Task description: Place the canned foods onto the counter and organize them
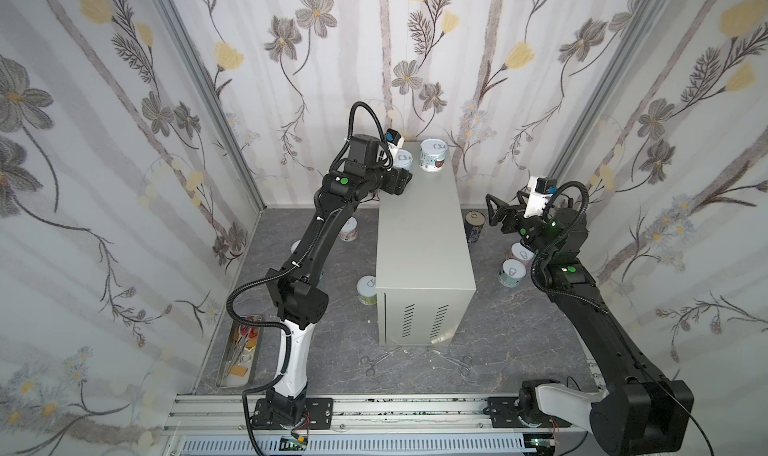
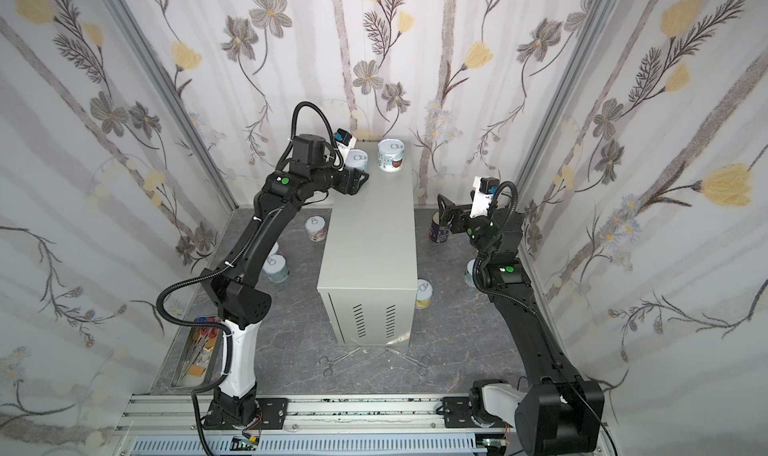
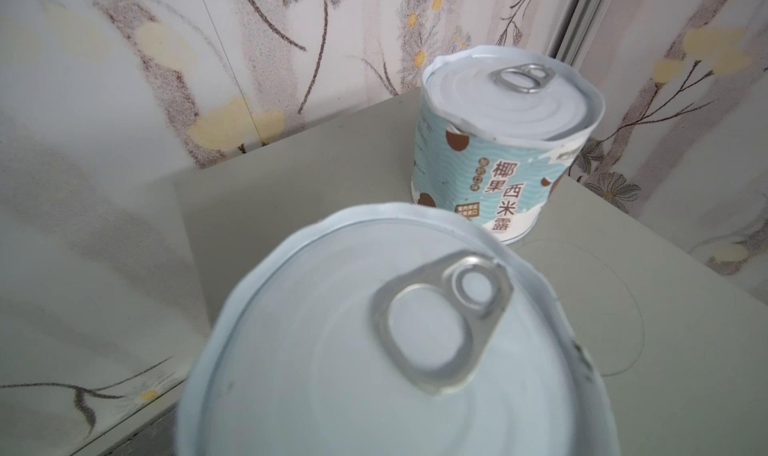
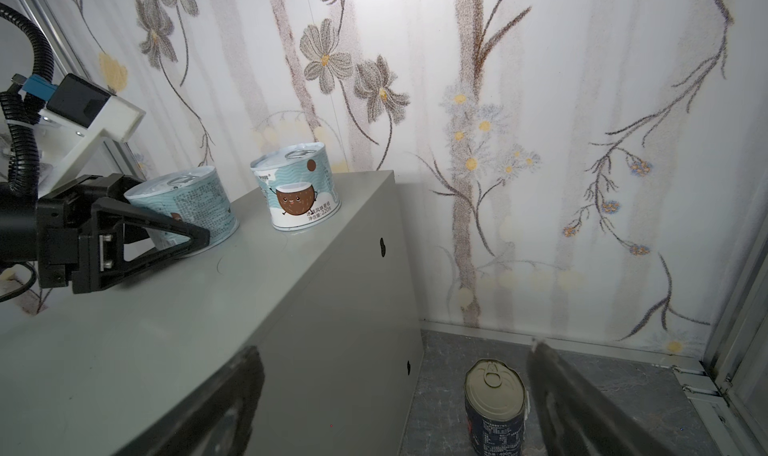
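Teal-labelled can [image 4: 183, 208] upright at the grey desk's [image 1: 424, 242] far left corner, left gripper [image 4: 166, 225] fingers flanking it, grip uncertain; second teal can [image 4: 297, 186] beside; dark-blue can [image 4: 496, 404] upright on floor below right gripper [image 4: 395, 400], fingers spread, nearer arm.

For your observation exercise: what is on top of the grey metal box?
Two teal cans stand on the counter at its far end: one free, one between the left gripper's fingers. That can's base is partly covered.
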You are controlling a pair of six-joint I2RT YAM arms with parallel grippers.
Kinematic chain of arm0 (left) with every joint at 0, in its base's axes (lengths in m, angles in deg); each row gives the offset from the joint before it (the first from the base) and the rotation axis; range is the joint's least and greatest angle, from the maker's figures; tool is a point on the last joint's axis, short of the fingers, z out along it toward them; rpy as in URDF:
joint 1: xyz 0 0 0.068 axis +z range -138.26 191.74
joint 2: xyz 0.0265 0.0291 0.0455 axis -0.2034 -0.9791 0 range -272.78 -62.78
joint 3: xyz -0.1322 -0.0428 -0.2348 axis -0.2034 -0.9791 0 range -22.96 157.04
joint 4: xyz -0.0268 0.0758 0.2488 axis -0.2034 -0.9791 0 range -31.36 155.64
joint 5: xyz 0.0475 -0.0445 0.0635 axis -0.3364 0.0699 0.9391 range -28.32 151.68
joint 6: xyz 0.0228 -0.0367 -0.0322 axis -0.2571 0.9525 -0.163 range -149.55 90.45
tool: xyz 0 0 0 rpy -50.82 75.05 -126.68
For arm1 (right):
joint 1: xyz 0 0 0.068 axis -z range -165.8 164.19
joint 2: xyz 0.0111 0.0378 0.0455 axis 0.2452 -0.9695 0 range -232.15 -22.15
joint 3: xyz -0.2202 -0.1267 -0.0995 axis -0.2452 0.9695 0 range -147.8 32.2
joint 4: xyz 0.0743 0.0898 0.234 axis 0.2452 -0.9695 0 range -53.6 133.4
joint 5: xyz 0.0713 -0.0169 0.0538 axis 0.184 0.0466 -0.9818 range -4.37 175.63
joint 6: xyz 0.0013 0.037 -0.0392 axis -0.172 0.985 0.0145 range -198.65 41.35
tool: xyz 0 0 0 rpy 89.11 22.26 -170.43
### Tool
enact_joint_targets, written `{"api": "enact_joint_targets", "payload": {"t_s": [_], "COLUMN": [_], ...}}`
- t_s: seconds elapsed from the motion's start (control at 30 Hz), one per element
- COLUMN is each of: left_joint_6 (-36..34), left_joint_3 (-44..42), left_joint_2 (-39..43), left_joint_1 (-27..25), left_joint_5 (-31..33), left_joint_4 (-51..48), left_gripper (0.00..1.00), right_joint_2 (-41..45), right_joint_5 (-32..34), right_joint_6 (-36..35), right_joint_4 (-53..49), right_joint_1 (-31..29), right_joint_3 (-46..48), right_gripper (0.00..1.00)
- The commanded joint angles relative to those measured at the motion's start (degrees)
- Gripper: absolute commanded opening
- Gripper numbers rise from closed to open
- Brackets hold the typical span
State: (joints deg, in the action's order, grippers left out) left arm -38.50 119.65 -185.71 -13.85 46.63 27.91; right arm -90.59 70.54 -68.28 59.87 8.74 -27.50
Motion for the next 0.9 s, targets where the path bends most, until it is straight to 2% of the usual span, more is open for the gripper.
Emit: {"api": "enact_joint_targets", "payload": {"t_s": [0.0,0.2,0.4,0.63,0.87], "left_joint_6": [0.25,0.6,0.6,-0.19,-0.86], "left_joint_3": [0.13,0.11,0.11,0.04,-0.93], "left_joint_2": [-0.29,-0.46,0.37,1.04,2.23], "left_joint_1": [0.01,0.01,0.22,0.53,0.71], "left_joint_5": [-0.43,-1.11,-1.17,-4.06,-4.44], "left_joint_4": [0.0,0.72,0.46,0.97,-0.15], "left_gripper": [0.77,0.76,0.79,0.8,0.8], "right_joint_2": [-0.11,-0.2,-2.36,-6.73,-14.77], "right_joint_5": [-0.33,-0.11,-4.31,-19.03,-26.66], "right_joint_6": [-0.86,-1.11,-2.85,-4.66,-6.46], "right_joint_4": [0.46,0.4,2.18,9.4,8.31], "right_joint_1": [-0.08,-0.08,-0.21,-0.82,-2.14], "right_joint_3": [-0.83,-1.37,-4.09,-7.58,-17.04], "right_gripper": [0.99,0.99,0.99,0.99,0.97]}}
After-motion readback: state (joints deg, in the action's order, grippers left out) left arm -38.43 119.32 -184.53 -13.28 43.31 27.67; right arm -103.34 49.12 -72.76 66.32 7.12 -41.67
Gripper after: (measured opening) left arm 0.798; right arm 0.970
